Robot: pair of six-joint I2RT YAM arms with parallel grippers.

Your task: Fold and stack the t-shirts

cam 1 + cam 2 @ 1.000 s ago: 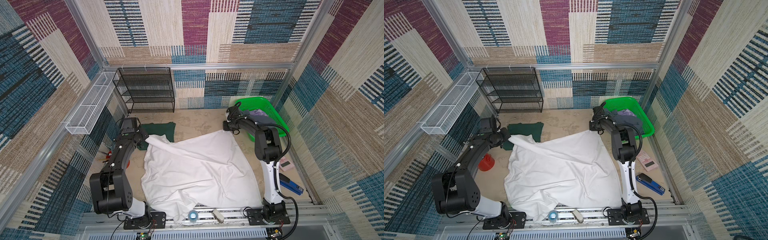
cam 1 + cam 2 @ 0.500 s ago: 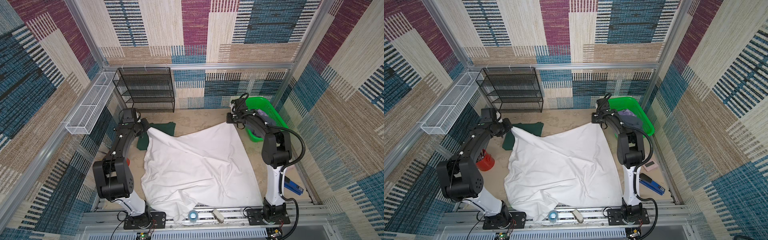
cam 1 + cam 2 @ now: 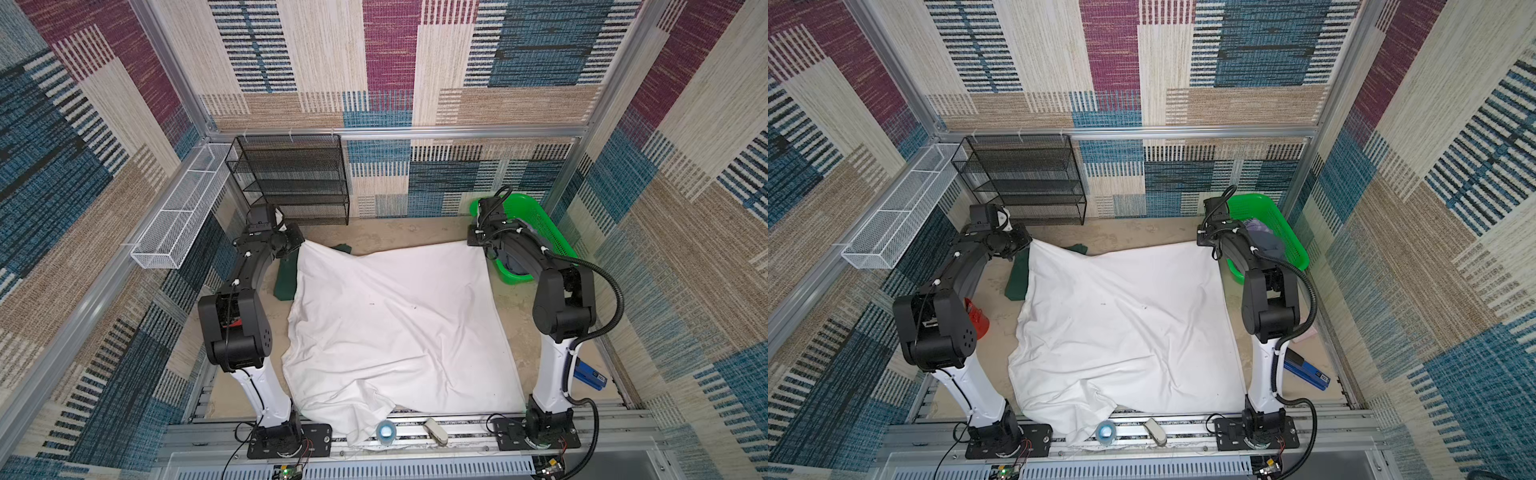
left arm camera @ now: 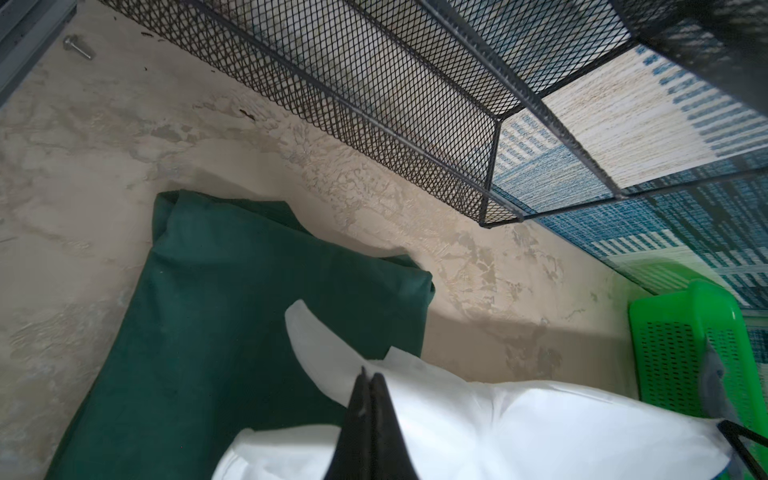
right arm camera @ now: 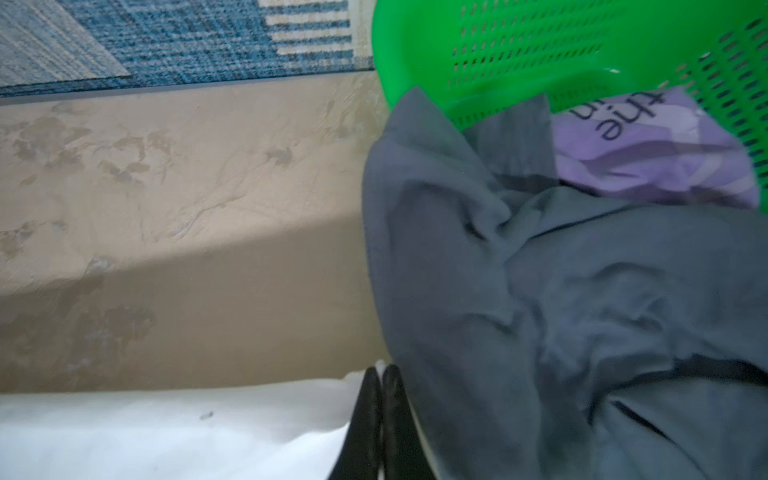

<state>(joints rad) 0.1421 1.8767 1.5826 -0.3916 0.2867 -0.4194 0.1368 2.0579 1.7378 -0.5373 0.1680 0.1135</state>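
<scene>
White shirt (image 3: 395, 324) pinched — left gripper (image 4: 369, 376), right gripper (image 5: 380, 372)

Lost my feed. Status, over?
Left gripper, right gripper shut on far corners of large white cloth t-shirt. Shirt spread out. Dark green cloth t-shirt partly under it.

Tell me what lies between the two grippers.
The far edge of the white t-shirt spans from the left gripper to the right gripper, each shut on a corner; both top views show it.
</scene>
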